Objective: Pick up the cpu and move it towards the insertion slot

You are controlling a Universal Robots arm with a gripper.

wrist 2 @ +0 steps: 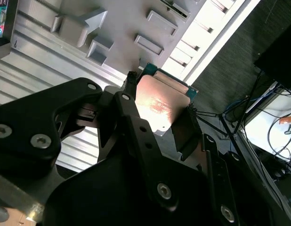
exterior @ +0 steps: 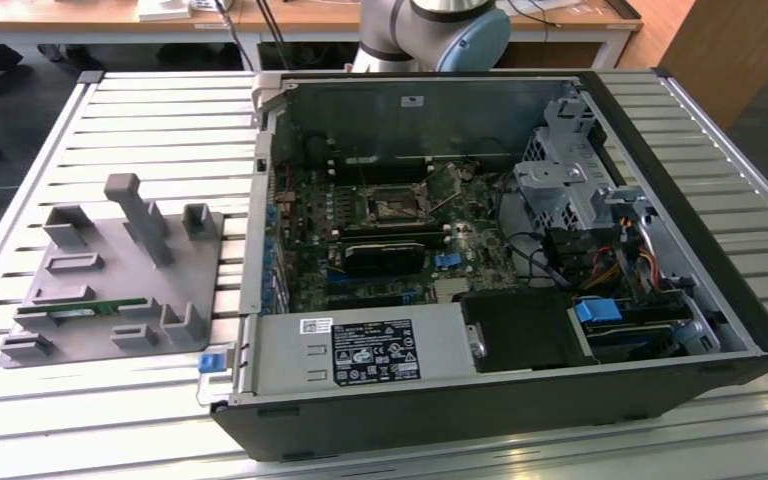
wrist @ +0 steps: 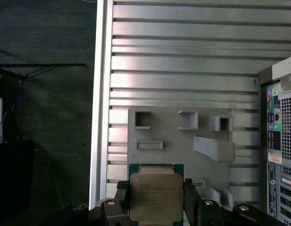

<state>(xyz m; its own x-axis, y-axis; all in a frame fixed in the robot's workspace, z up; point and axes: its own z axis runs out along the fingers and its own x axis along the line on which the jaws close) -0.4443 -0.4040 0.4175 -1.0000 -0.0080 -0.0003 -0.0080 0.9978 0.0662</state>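
Observation:
The cpu [wrist: 156, 195], a flat square chip with a metal top and a green rim, sits between my gripper's [wrist: 156, 201] two black fingers [wrist: 190, 197]. The gripper is shut on its edges and holds it high above the grey holder block [wrist: 183, 136]. In the second wrist view the cpu [wrist 2: 160, 104] shows its metal face, pinched in the gripper [wrist 2: 159, 113]. The insertion slot [exterior: 391, 207], a square socket with a silvery frame, lies on the board inside the open computer case [exterior: 704, 300], in the middle of the exterior view.
The grey holder block [exterior: 104, 270] with raised posts stands on the slatted table [exterior: 157, 130] on the exterior view's left, a green memory stick [exterior: 84, 312] lying in it. The arm's base [exterior: 431, 30] rises behind the case. Cables and drive cages crowd the case's right side.

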